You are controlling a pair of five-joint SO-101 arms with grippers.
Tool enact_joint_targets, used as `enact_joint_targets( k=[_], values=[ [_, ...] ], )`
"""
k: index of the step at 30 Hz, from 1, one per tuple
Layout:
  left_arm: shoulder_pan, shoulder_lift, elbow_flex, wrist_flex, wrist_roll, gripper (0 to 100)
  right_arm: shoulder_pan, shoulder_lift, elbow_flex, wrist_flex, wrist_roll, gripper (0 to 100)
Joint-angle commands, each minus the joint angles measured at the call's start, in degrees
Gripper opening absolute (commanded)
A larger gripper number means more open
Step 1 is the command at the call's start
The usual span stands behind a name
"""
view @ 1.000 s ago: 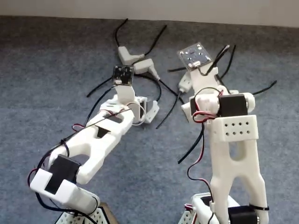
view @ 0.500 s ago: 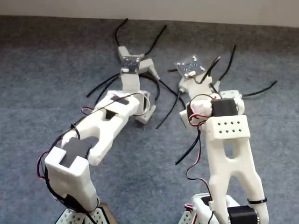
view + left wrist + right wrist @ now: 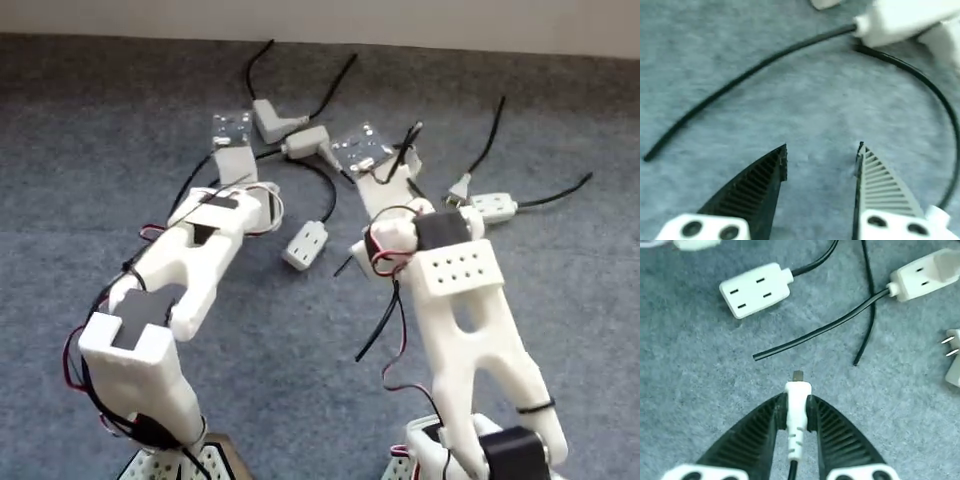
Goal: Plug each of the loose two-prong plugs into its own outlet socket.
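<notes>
My right gripper (image 3: pixel 797 399) is shut on a white two-prong plug (image 3: pixel 797 407), whose prong end sticks out past the fingertips well above the carpet. Ahead of it lies a white outlet socket (image 3: pixel 756 289) with its slots facing up; the same socket (image 3: pixel 305 243) lies between the two arms in the high view. A second socket (image 3: pixel 927 275) and a loose plug (image 3: pixel 954 360) lie off to one side. My left gripper (image 3: pixel 822 147) is open over bare carpet, with a white plug body (image 3: pixel 900 22) and its black cord (image 3: pixel 740 80) beyond the fingertips.
Black cords cross the grey carpet around both arms. Two more white pieces (image 3: pixel 290 130) sit at the back centre. At the right lie a socket (image 3: pixel 492 207) and a plug (image 3: pixel 458 187). The light wall edge runs along the back.
Both arms have swung to the left. The left arm left the central socket, which now lies uncovered. The right arm carried its plug leftward, uncovering the socket and plug at the right.
</notes>
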Motion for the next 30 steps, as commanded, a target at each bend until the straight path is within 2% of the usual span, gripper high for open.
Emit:
enact_joint_targets(
  k=[1, 4, 8, 11, 21, 30],
  values=[
    [-2.8, -5.8, -1.5, 0.4, 0.2, 22, -1.5, 6.5, -6.1, -0.7, 0.4, 4.4],
    [-5.8, -9.4, 1.5, -0.4, 1.8, 22, -3.1, 13.1, -11.5, 1.0, 0.5, 4.4],
    [-11.6, -11.5, 5.3, -6.9, 13.7, 22, -7.4, 18.6, -21.4, 5.9, 0.3, 4.4],
    [-15.0, -11.5, 5.8, -9.7, 18.3, 22, -9.7, 21.1, -26.8, 6.9, 0.3, 4.4],
    [-15.5, -11.3, 5.9, -9.8, 18.7, 22, -12.6, 33.9, -33.8, 6.8, 0.4, 4.4],
    [-15.5, -11.3, 5.9, -9.8, 18.7, 22, -13.1, 35.6, -36.4, 6.5, 2.8, 4.4]
  ],
)
